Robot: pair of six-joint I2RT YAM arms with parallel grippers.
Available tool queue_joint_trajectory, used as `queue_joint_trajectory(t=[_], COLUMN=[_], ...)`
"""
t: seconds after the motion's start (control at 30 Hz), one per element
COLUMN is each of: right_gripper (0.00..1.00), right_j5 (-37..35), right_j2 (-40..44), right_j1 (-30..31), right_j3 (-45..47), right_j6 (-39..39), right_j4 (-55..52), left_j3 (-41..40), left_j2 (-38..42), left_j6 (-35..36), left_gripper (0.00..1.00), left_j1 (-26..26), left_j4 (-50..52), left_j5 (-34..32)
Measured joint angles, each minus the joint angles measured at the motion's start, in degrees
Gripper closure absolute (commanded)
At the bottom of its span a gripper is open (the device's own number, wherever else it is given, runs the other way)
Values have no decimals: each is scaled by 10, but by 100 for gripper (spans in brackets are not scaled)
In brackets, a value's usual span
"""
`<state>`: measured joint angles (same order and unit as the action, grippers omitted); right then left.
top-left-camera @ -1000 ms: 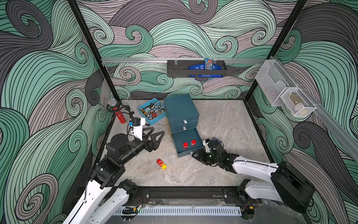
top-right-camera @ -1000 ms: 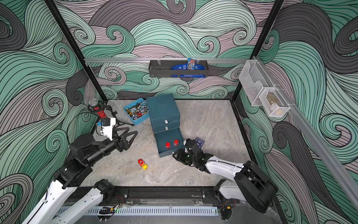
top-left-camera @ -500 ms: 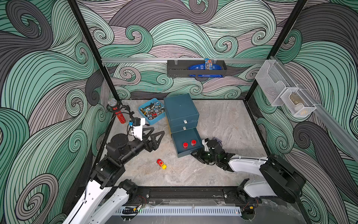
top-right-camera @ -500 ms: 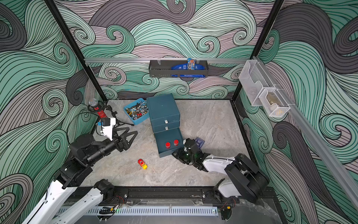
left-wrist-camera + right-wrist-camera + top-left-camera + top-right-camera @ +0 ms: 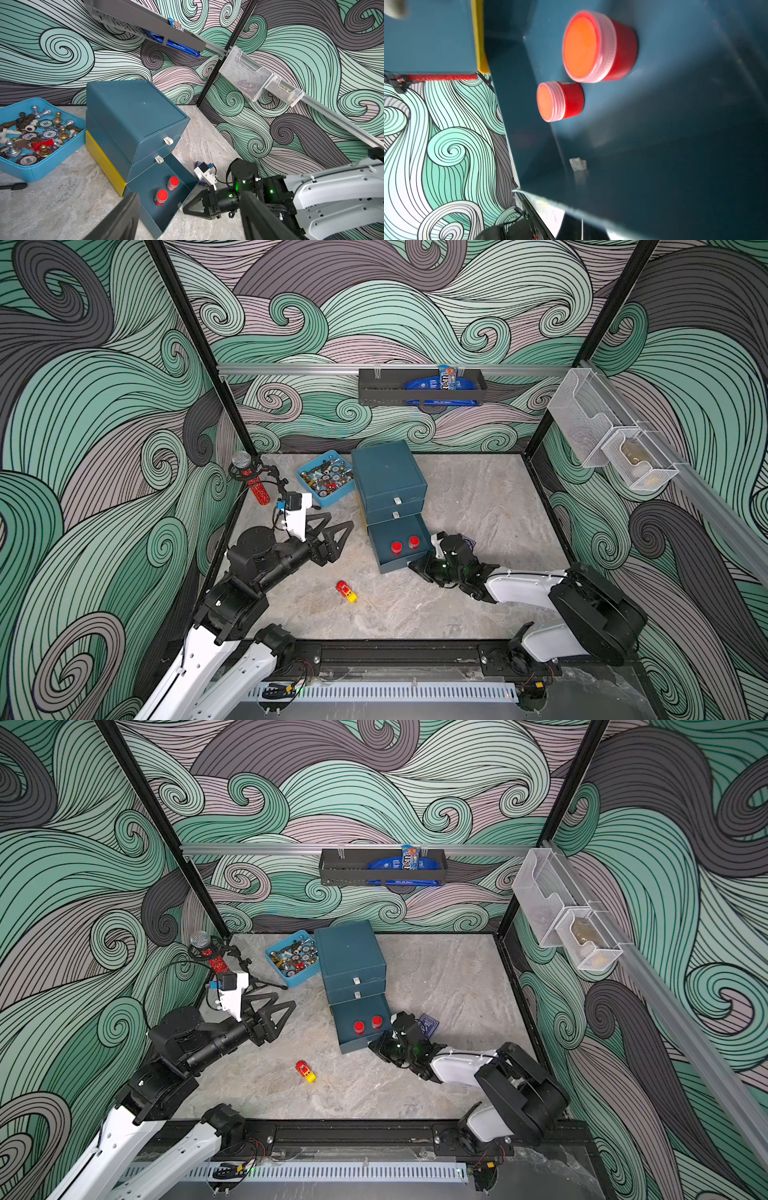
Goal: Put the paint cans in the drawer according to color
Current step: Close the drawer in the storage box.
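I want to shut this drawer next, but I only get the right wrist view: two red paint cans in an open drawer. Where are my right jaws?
Observer: The right gripper sits at the front of the bottom drawer, jaws shut, by its white tab; whether they pinch it, I cannot tell.
Operator: And the other drawers?
Observer: The top drawer and middle drawer are both closed.
Operator: Is the left arm in my way?
Observer: No, the left gripper hangs open and empty, clear of the cabinet.
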<state>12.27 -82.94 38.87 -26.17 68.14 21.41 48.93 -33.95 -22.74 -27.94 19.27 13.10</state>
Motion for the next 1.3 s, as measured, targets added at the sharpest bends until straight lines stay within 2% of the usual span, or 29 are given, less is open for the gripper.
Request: queue_joint_trajectory(t=[0.2, 0.47, 0.63, 0.87, 1.3], right_gripper=[100, 100, 100, 100, 99], right_j5=[-2, -2, -8, -14, -49], right_j2=[-40, -156, -196, -223, -217], right_j1=[-22, -44, -53, -58, -50], right_j3=[-59, -172, -213, -225, -191], right_j6=[-2, -12, -7, 23, 136], right_j4=[-9, -13, -13, 2, 88], left_j3=[-2, -8, -11, -11, -18], left_j2=[10, 16, 16, 16, 16], left_j6=[-2, -6, -9, -9, -11], left_gripper=[22, 22, 21, 21, 22], left_j1=[0, 0, 0, 0, 0], left_j4=[0, 0, 1, 0, -1], left_j5=[-1, -7, -9, -11, -13])
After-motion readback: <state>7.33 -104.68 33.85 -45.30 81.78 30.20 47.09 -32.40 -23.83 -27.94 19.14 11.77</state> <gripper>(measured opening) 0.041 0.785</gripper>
